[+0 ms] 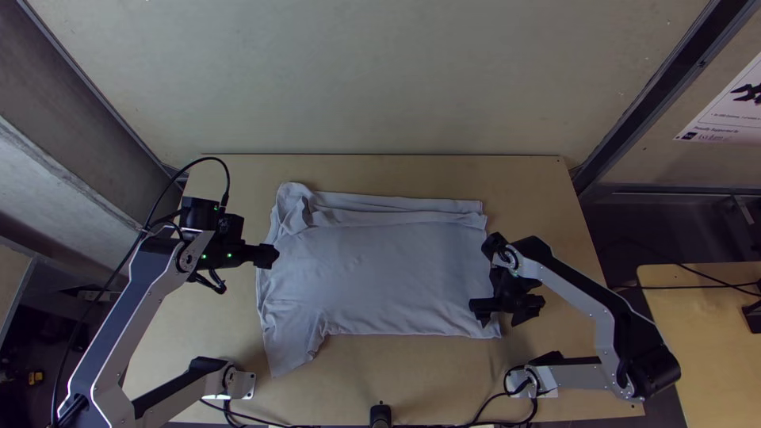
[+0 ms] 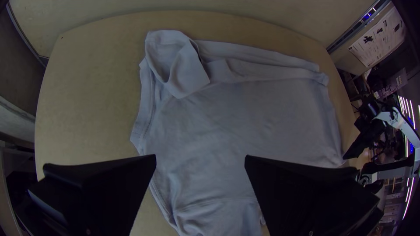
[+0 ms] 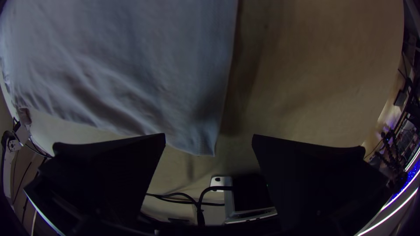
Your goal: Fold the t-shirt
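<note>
Two pairs of jaws stand spread, the flat-fingered black left gripper (image 1: pixel 275 255) at the left edge (image 1: pixel 264 289) and the black right gripper (image 1: pixel 500 319) nearest the lower-right corner (image 3: pixel 202 146) of the pale grey cloth t-shirt (image 1: pixel 380 273) lying lengthwise across the top view's middle.

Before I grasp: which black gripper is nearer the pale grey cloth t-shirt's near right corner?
Right. The right gripper is open, with that corner between its fingers; the left gripper is at the shirt's opposite end.
</note>
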Tool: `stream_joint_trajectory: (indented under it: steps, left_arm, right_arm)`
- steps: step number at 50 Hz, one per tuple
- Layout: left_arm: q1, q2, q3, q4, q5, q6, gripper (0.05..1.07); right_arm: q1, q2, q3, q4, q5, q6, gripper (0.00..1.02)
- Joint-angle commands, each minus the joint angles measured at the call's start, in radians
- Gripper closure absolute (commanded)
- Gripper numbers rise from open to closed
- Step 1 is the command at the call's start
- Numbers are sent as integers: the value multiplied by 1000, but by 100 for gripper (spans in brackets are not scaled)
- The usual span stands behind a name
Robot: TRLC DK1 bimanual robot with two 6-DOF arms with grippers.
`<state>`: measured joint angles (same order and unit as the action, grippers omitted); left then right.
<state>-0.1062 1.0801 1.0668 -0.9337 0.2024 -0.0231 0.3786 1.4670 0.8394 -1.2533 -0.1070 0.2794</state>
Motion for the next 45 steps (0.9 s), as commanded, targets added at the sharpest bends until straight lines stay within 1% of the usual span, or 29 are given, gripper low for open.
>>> stream_joint_trajectory:
  steps: [1, 3, 4, 8, 12, 13, 18, 23, 31, 38, 40, 43, 45]
  left_arm:
    - [11, -28, -27, -14, 9, 0, 10]
    - [13, -34, -30, -14, 9, 2, 10]
    - [14, -37, -33, -14, 9, 3, 10]
    - [20, -45, -42, -17, 9, 12, 10]
    - [25, -49, -42, -42, 9, 31, 10]
    - [25, -51, -39, -53, 9, 40, 10]
    - [22, -48, -25, -172, 9, 101, 10]
    - [5, -45, -34, -301, 9, 111, 10]
    - [-12, -42, -93, -481, 8, 114, 10]
    - [-72, -54, -186, -479, -58, 107, 10]
    - [-84, -51, -214, -462, -81, 89, 10]
    - [-90, -43, -257, -393, -126, 37, 10]
    - [-95, -29, -274, -384, -127, 17, 10]
  right_arm:
    - [-15, 42, -42, -3, -34, -14, 16]
    - [-23, 50, -46, 3, -54, -23, 18]
    - [-23, 58, -48, 5, -60, -26, 21]
    - [-24, 87, -54, 9, -89, -37, 38]
    - [-23, 93, -63, 45, -92, -37, 55]
    - [-21, 90, -66, 54, -92, -37, 61]
    - [-12, 47, -80, 115, -92, -39, 99]
    - [-6, -11, -85, 141, -97, -31, 100]
    - [-15, -4, -76, 143, -99, -25, 100]
    - [-15, 9, -65, 143, -99, -23, 100]
    - [-15, 9, -59, 143, -99, -22, 100]
    - [-15, 9, -49, 143, -97, -20, 100]
    - [-17, 12, -43, 143, -97, -20, 100]
